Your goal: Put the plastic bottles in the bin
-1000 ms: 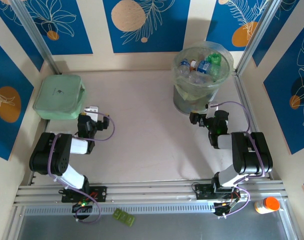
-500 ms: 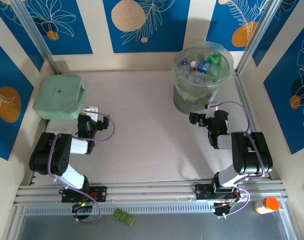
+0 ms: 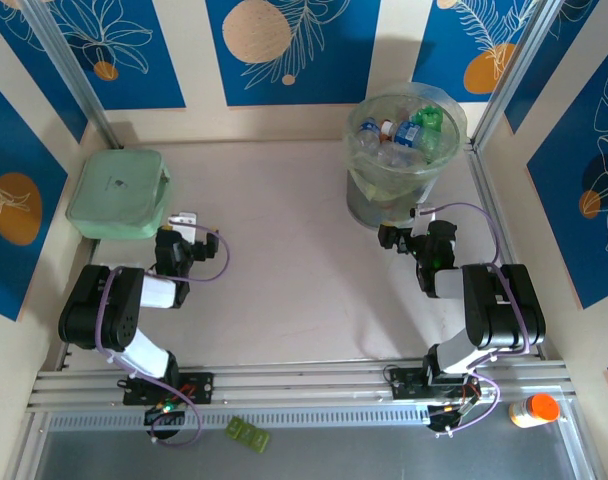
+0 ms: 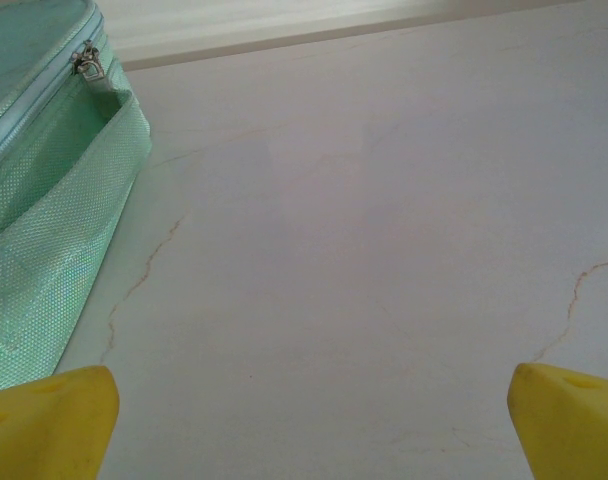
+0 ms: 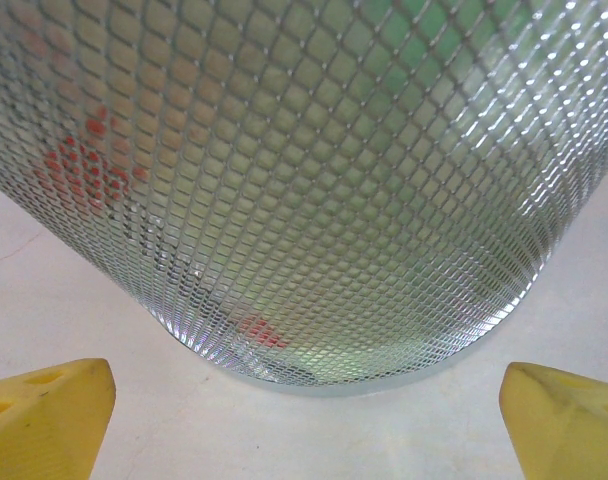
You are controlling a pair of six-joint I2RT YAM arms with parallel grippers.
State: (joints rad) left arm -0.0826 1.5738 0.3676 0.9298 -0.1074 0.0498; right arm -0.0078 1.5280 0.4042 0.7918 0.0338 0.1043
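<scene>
The bottles [image 3: 399, 135] I can see are all heaped inside the bin [image 3: 384, 195] at the far right of the worktop [image 3: 284, 230], so I judge the job done. My right claw [image 3: 399, 235] sits low facing the bin's wall. My left claw [image 3: 184, 222] sits low beside the green box [image 3: 117, 193]. Both are spread wide, empty and tucked near my bases, likely because nothing needs picking.
</scene>
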